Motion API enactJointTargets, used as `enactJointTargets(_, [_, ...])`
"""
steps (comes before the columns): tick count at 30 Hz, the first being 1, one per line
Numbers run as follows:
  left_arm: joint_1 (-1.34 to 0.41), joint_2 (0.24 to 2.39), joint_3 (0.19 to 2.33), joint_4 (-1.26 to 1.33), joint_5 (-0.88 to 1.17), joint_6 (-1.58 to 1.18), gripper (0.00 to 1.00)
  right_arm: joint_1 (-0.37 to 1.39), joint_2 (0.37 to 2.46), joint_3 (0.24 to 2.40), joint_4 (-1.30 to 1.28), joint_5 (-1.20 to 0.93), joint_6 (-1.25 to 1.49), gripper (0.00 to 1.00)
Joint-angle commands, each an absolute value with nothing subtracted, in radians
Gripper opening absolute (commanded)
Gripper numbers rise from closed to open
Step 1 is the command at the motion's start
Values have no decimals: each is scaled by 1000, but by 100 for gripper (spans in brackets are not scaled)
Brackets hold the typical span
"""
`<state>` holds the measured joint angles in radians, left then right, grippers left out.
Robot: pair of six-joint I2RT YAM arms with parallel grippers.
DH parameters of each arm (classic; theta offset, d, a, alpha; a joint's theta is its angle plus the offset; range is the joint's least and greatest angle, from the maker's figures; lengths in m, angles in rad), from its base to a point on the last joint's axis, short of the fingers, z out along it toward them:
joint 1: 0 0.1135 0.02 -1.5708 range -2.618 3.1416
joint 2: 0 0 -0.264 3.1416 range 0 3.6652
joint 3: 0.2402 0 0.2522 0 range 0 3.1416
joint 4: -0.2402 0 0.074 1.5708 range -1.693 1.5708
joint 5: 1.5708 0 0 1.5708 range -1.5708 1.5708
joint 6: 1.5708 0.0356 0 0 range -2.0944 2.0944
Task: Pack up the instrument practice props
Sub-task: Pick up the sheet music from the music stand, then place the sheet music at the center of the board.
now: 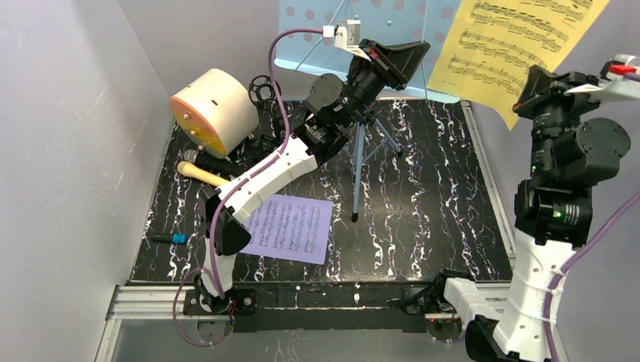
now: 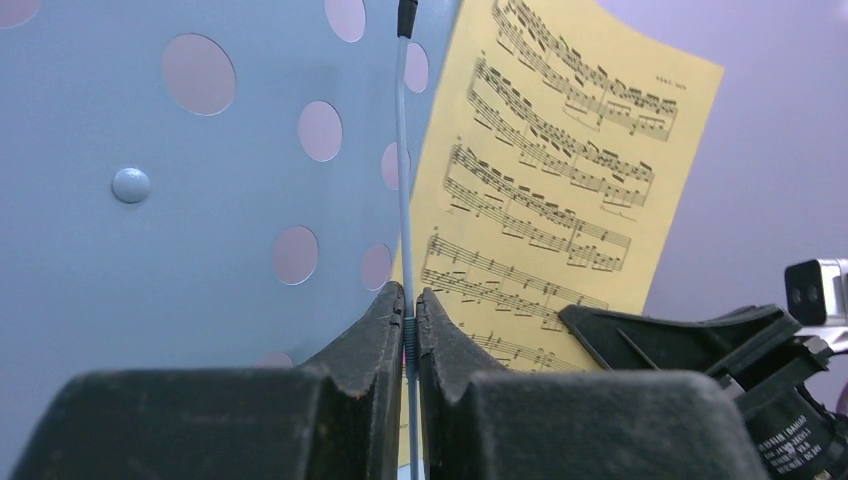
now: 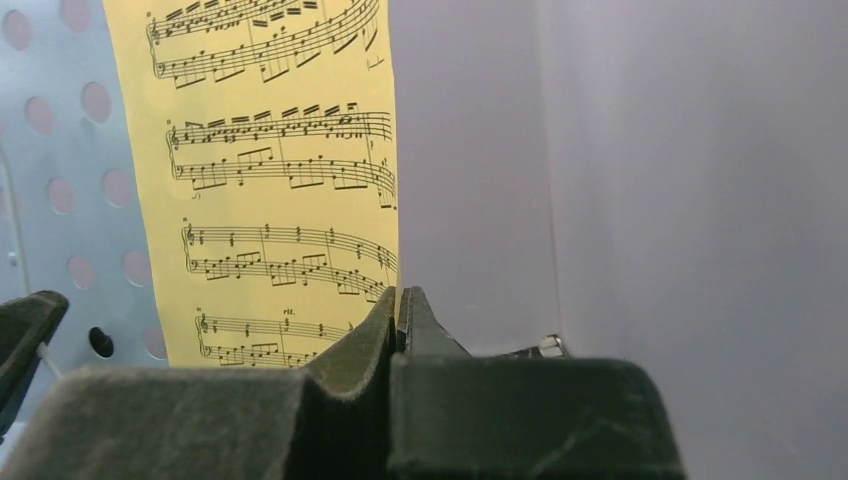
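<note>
left claw (image 2: pixel 411 325): pinched shut on thin rod of blue music rack (image 1: pixel 317 23) at worktop's (image 1: pixel 423 219) far edge | right claw (image 3: pixel 398 312): squeezed shut on yellow score sheet's (image 3: pixel 280 170) edge | lavender score sheet (image 1: pixel 290 226): flat by near edge

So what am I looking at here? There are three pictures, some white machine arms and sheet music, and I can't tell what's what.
These are two robot arms bolted at the near edge of a table. The wide picture looks down from above; the other two come from small cameras on each arm's wrist, so its own black fingers fill the bottom. The left gripper is shut on a thin rod of the blue perforated music rack, which stands on a tripod. The right gripper is shut on the edge of the yellow score sheet, held up beside the rack. On the marbled black table lie a lavender score sheet, a black microphone and a pale yellow stick at the left, and a big cream cylinder with an orange face.
</note>
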<state>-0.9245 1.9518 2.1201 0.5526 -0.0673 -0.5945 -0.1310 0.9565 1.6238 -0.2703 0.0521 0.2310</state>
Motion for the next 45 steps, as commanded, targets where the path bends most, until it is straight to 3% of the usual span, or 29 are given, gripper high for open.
enactJointTargets(1, [-910,1927,2095,495,-153,-562,5,-136,904,1584,-268,230,216,1])
enactJointTargets(10, [-910,1910,2087,472,-146,-537,20,-126,863,1558,-376,243,282,1])
enactJointTargets(22, [-910,1757,1943,465,-82,-463,65,-89,836,1527,-567,188,353,1])
enactJointTargets(30, [-910,1568,1732,463,-21,-358,88,-64,846,1486,-670,36,374,1])
enactJointTargets(38, [-910,1326,1385,471,125,-145,98,-61,860,1382,-652,-193,451,1])
enactJointTargets(45, [-910,1187,1134,379,160,-57,98,-61,881,1316,-638,-376,479,1])
